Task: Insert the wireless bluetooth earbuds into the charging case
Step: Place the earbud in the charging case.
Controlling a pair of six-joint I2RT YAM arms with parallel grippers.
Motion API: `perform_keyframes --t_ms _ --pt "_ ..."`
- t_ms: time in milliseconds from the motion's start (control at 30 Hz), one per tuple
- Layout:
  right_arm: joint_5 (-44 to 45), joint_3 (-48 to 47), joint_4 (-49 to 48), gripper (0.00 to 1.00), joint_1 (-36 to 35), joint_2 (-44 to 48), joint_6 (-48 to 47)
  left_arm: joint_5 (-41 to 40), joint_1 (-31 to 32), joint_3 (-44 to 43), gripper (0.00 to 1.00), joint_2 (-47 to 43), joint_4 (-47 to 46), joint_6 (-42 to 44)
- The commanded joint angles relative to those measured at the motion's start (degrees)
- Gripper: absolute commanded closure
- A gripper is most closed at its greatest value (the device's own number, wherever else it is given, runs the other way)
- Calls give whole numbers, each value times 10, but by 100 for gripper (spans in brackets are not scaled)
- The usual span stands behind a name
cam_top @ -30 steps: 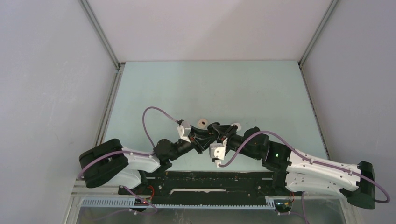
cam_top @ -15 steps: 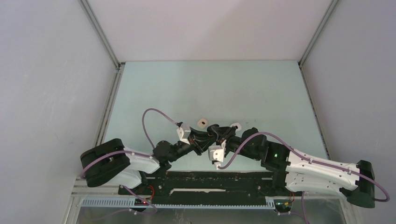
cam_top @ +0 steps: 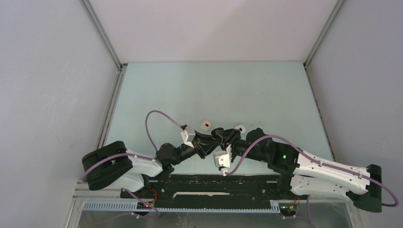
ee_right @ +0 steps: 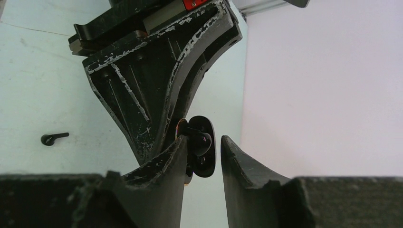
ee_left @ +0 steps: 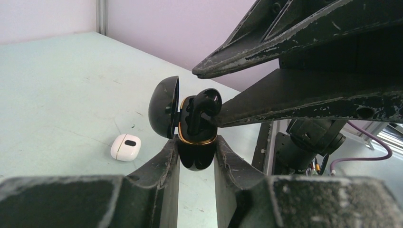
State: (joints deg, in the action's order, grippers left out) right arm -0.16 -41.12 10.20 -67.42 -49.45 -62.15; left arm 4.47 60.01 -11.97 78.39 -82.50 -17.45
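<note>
My left gripper (ee_left: 196, 141) is shut on a glossy black charging case (ee_left: 196, 153) with a gold rim. It holds the case upright above the table, with the lid (ee_left: 164, 107) swung open to the left. A black earbud (ee_left: 202, 105) sits in the case's mouth, its rounded head still standing above the rim. My right gripper (ee_right: 203, 140) reaches in from the other side, and its fingers (ee_left: 285, 102) straddle that bud. The jaws stand apart: one finger lies against the case and the other is clear of it. From above, both grippers (cam_top: 216, 137) meet near the table's front centre.
A second black earbud (ee_right: 53, 138) lies loose on the pale green table (cam_top: 214, 90). Two small white cases rest just beyond the grippers, one (cam_top: 206, 125) to the left and another (cam_top: 240, 127) to the right. The right one also shows as a white case (ee_left: 126, 147) in the left wrist view.
My right gripper's jaws have parted and let go of the black earbud. That gripper has drifted slightly nearer.
</note>
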Motion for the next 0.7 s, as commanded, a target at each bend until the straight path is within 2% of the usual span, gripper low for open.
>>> perform_keyframes --t_ms 0,167,400,667 --pt "-30 -17 88 63 -3 -11 15 -12 -2 -10 100 -3 -81 21" --pt "-43 -39 119 57 -1 -22 24 -10 -2 -6 100 -6 -82 25" --pt "-45 -56 133 55 8 -34 34 -4 3 -7 100 -6 -81 33" --pt "-46 -96 152 48 11 -34 43 -4 4 -10 100 3 -81 30"
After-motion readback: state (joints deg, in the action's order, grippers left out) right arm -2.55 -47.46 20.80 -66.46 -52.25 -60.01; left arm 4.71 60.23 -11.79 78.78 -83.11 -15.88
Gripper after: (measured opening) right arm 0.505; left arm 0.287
